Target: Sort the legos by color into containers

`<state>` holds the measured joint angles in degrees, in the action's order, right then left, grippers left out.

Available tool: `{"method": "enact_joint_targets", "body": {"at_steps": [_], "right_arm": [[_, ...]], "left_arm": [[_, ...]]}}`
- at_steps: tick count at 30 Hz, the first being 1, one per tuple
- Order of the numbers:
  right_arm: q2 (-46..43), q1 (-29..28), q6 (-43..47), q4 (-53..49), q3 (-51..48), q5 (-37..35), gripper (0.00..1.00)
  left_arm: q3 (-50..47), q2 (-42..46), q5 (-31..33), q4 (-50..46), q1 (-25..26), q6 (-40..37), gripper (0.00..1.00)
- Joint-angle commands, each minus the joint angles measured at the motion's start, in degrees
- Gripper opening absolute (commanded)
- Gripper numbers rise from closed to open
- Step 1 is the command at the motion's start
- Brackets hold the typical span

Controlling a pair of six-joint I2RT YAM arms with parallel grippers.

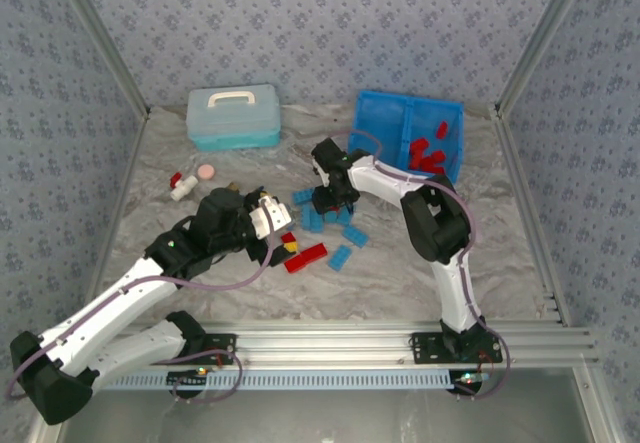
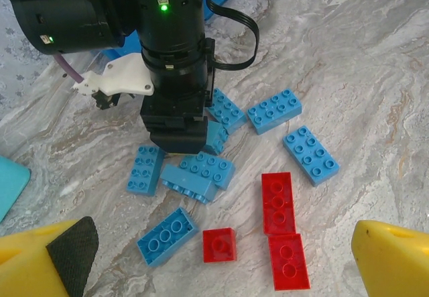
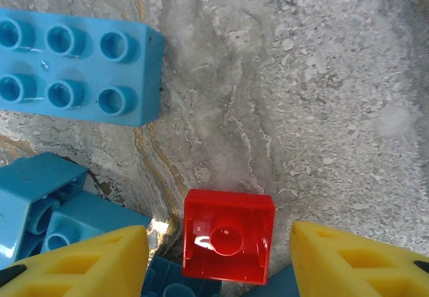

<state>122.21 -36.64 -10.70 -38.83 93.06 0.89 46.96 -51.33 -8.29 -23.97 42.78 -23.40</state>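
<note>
Table [image 3: 322,96] bare right of red lego [image 3: 228,245]; R end effector [image 3: 219,233] straddles it.

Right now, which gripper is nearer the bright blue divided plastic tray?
Right. The right gripper is over loose bricks just short of the tray; the left gripper is farther left.

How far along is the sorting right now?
Done: several red bricks sit in the tray's right compartment. In hand: the right gripper, jaws open, straddles a small red brick but has not closed. To do: the blue bricks and other red bricks lie on the table.
</note>
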Motion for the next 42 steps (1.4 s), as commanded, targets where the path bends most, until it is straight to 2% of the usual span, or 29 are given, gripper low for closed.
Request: {"method": "enact_joint_targets", "body": {"at_steps": [1, 3, 10, 20, 25, 29, 33, 37, 40, 42], "right_arm": [[2.7, -0.5, 0.1, -3.3, 0.3, -0.7, 0.54], [3.0, -0.4, -0.3, -3.5, 0.5, -0.6, 0.51], [5.4, 0.5, -1.1, -6.0, 2.9, 1.0, 0.53], [6.1, 1.8, -2.9, -10.7, 6.9, -1.5, 0.39], [1.1, 2.2, -4.7, -8.8, 5.8, -1.2, 0.35], [-7.8, 3.2, -6.8, -4.7, 2.1, -5.3, 0.35], [-17.1, 7.0, -9.6, 0.0, -3.1, -10.1, 0.35], [-24.1, 13.5, -12.4, 6.4, -9.5, -15.6, 0.37], [-25.9, 19.5, -13.9, 10.8, -12.6, -18.2, 0.37], [-25.1, 23.4, -14.4, 11.5, -12.2, -17.5, 0.37]], "left_arm": [[0.9, 0.0, -0.4, -0.4, 0.3, -0.5, 0.99], [0.9, 0.0, -0.5, -0.4, 0.3, -0.5, 0.99], [1.0, 0.0, -0.4, -0.5, 0.4, -0.6, 0.99], [1.0, 0.2, -0.4, -0.6, 0.4, -0.5, 0.99], [1.0, 0.0, -0.5, -0.6, 0.4, -0.5, 0.99], [1.0, -0.2, -0.5, -0.6, 0.3, -0.5, 0.99], [0.9, -0.3, -0.6, -0.5, 0.4, -0.5, 0.99], [0.9, -0.3, -0.5, -0.6, 0.4, -0.4, 0.99], [0.9, -0.4, -0.5, -0.4, 0.4, -0.4, 0.99], [0.9, -0.6, -0.5, -0.5, 0.4, -0.4, 0.99]]}}
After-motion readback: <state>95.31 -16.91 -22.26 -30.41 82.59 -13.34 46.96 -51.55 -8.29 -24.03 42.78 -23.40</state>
